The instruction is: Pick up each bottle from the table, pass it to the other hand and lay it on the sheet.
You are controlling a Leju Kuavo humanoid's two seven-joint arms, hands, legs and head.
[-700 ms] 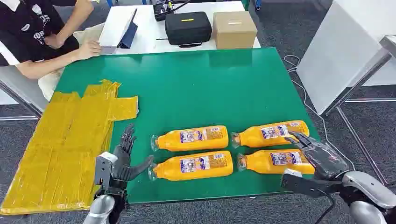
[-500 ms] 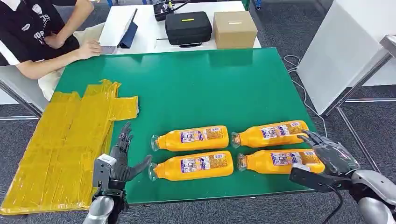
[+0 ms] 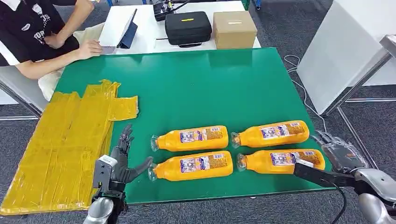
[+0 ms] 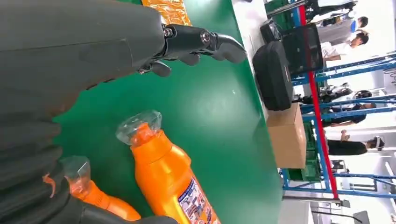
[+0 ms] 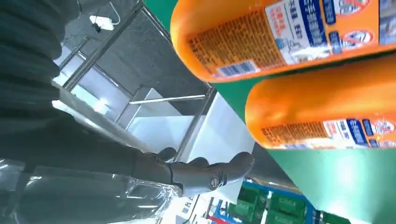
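Several orange bottles lie on their sides in two rows on the green table (image 3: 210,84). The far left bottle (image 3: 191,138) and near left bottle (image 3: 194,165) have caps pointing at my left hand (image 3: 120,161). That hand is open with fingers spread, just left of the near cap and holding nothing. The far right bottle (image 3: 273,133) and near right bottle (image 3: 280,161) end by my right hand (image 3: 338,154), which is open beyond the table's right edge. The yellow sheet (image 3: 65,149) lies at the left. In the wrist views: a bottle (image 4: 168,182) and the bottle bottoms (image 5: 289,32).
A person (image 3: 42,37) sits at the far left corner with a hand on the white table behind. A black case (image 3: 187,27) and a cardboard box (image 3: 234,29) stand there. A white panel (image 3: 341,51) is to the right, over grey floor.
My right hand has drawn back to the right, from over the right bottles to beyond the table edge. My left hand has barely moved. The bottles lie as before.
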